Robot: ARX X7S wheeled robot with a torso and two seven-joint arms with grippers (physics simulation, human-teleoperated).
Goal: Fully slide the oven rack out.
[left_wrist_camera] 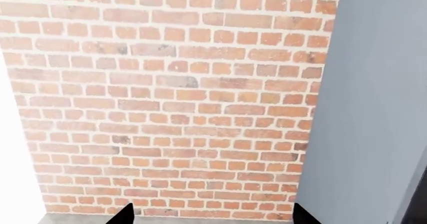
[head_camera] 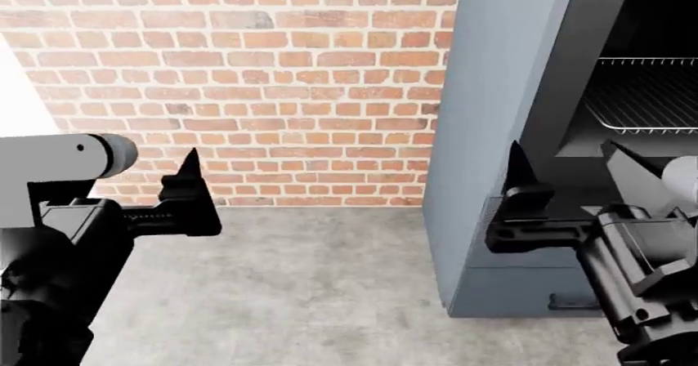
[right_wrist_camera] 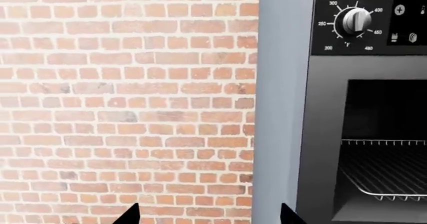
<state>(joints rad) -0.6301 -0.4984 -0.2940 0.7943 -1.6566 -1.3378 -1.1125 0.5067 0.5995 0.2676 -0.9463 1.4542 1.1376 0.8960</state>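
Red brick wall fills most of what's ahead, grey floor below it, and off to the right stands the grey oven cabinet with its dark cavity showing; up top there's a control panel with a temperature dial; the oven rack sits inside that cavity, silver wires catching the light, its front edge looking roughly level with the opening, though the cavity runs off the edge of every view so I can't be sure how deep it sits; the right gripper hangs in front of the cabinet's lower corner, fingers spread wide and holding nothing, well short of the rack and below it; the left gripper faces bare brick, well apart from the oven, tips parted and empty too; so nothing's been grasped yet, the slide itself is all left to do, and that right arm needs to rise and reach in first
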